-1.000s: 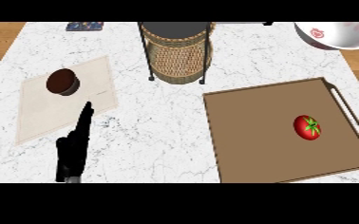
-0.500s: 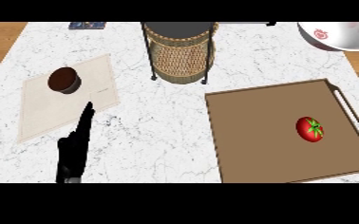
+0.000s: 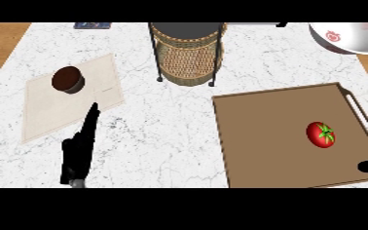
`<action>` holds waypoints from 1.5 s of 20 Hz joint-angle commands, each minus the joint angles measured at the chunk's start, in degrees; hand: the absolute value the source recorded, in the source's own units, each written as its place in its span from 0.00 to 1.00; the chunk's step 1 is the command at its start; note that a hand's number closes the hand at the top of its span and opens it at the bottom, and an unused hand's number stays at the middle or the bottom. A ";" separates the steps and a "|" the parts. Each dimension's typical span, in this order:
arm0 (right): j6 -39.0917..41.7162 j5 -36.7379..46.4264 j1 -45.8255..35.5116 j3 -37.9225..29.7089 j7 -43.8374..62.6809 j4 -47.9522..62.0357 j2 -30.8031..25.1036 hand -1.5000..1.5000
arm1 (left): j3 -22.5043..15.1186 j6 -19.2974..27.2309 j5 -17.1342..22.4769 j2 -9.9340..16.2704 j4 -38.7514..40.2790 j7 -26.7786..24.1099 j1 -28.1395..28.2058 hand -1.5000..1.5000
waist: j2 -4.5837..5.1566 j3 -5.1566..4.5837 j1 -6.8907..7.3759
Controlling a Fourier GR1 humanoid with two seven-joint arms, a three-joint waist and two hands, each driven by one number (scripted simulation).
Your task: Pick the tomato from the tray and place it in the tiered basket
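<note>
The red tomato with its green stem lies on the right side of the brown tray. The tiered wicker basket on a black wire frame stands at the back centre of the counter, apart from the tray. My left hand rests open at the lower left, fingers straight and pointing up, touching nothing. A small black part of my right hand shows at the right edge, over the tray's near right corner and a little below the tomato.
A beige mat lies at the left with a dark brown round object on it. A white bowl sits at the back right corner. A dark flat item lies at the back left.
A black tip of my right hand has come into view at the right edge near the tray's corner. The left hand and the tomato have stayed put.
</note>
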 commanded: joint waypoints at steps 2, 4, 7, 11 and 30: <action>2.79 5.54 -3.34 4.83 8.47 -1.70 -0.22 0.00 | 1.88 -1.53 1.75 0.33 3.75 2.57 -1.74 0.50 | 0.38 -0.33 -0.09; 5.15 6.93 -4.20 6.70 7.97 1.77 0.77 0.00 | -2.00 0.60 -1.06 -1.79 -1.79 4.67 0.55 0.50 | 0.34 -0.28 0.18; 6.35 9.84 -7.54 9.41 9.31 5.05 4.45 0.00 | 0.94 -2.72 1.27 1.12 -0.75 2.73 1.36 0.50 | 0.36 -0.28 0.30; 11.58 9.34 -10.35 6.99 8.56 7.07 7.27 0.00 | -0.93 0.64 -1.48 -2.33 -0.49 2.51 1.49 0.50 | 0.30 -0.28 -0.09; 24.02 13.37 -15.42 5.96 15.31 12.50 15.25 0.00 | 1.67 -2.30 -0.78 -1.45 1.29 2.89 0.53 0.50 | 0.25 -0.29 -0.44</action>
